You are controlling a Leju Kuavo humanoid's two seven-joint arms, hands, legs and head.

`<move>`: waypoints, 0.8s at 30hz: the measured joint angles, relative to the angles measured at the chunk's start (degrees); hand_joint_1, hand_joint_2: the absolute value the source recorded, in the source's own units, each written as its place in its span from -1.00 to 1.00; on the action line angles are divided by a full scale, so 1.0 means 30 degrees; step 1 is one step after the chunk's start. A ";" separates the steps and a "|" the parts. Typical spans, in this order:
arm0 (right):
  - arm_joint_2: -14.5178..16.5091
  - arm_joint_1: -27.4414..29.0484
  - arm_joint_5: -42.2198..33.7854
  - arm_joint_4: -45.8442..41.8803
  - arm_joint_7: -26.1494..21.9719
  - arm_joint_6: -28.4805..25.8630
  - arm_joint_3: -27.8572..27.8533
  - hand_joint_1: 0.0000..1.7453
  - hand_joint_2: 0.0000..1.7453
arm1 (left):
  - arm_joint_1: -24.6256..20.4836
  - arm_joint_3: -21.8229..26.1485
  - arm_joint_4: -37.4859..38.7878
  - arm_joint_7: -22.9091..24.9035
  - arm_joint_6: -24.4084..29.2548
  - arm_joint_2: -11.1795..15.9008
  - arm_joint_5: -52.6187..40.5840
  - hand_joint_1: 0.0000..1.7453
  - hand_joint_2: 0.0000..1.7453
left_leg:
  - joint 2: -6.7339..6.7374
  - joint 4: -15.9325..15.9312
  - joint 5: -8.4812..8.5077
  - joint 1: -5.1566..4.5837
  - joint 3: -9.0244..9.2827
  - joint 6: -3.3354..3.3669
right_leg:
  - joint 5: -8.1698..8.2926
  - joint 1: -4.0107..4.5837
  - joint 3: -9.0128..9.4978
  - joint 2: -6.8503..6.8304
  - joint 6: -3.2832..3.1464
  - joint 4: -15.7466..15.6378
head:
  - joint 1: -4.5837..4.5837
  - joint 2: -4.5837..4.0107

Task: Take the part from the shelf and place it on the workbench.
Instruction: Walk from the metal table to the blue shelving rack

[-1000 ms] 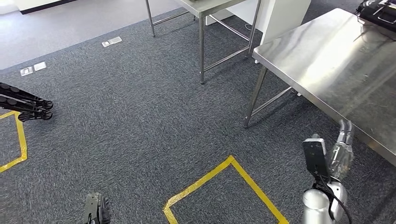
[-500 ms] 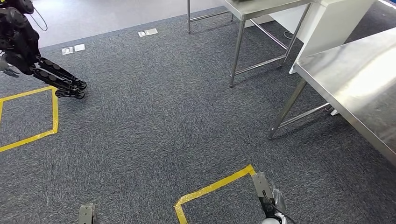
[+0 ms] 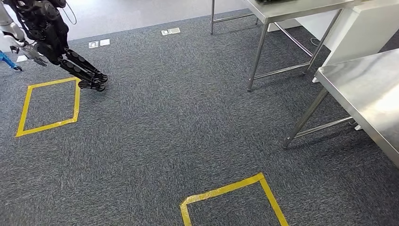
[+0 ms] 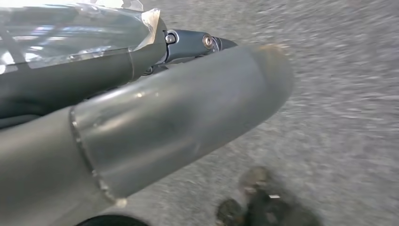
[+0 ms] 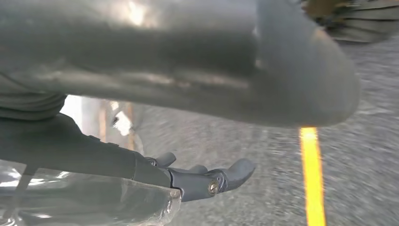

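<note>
The steel workbench (image 3: pixel 369 92) stands at the right of the head view, with bare top and thin legs. My left hand (image 4: pixel 155 117) hangs over grey carpet in the left wrist view, its thick grey thumb in front and dark fingers (image 4: pixel 197 42) stretched out behind it, with nothing in its grasp. My right hand (image 5: pixel 188 70) also hangs over the carpet, thumb apart from its straight dark fingers (image 5: pixel 211 181), holding nothing. A clear plastic cover wraps the back of each hand.
A second steel table (image 3: pixel 282 7) stands at the back. A black legged robot (image 3: pixel 51 42) stands at the far left beside a yellow tape square (image 3: pixel 49 106). Another yellow tape outline (image 3: pixel 230 193) lies on the carpet just ahead. Floor sockets (image 3: pixel 170 31) sit further back.
The camera has turned left: tables slid right in the picture, and the black robot and its tape square came in. My right hand has dropped below the head view's lower edge.
</note>
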 joint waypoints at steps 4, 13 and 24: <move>0.0060 0.0110 0.1076 0.0200 0.0281 0.0557 0.0373 -1.00 -1.00 | -0.0061 -0.0157 0.0038 0.1305 0.0098 -0.0417 -0.0590 -1.00 -1.00 | 0.0172 -0.1996 0.0398 -0.0252 0.1051 0.0270 | -0.0085 0.0173 0.0075 -0.0363 0.0302 -0.0037 | 0.0060 0.0000; 0.0397 -0.0027 0.2175 0.0374 -0.0238 0.0605 0.1344 -1.00 -1.00 | -0.0061 -0.0146 0.0044 0.0361 0.0627 -0.0940 -0.0296 -1.00 -1.00 | -0.1322 -0.2305 0.0786 -0.0171 0.1162 0.0891 | -0.2231 -0.0015 -0.2168 0.1307 0.0680 0.5109 | 0.0224 0.0000; 0.0535 -0.0701 0.2598 0.0426 -0.0186 0.0377 0.1791 -1.00 -1.00 | -0.0035 -0.0138 0.0062 0.0199 0.0708 -0.1033 -0.0281 -1.00 -1.00 | -0.0936 0.0494 -0.0858 -0.0113 -0.0144 0.0051 | 0.0031 -0.0161 0.0115 0.1272 0.0114 -0.0010 | 0.0128 0.0000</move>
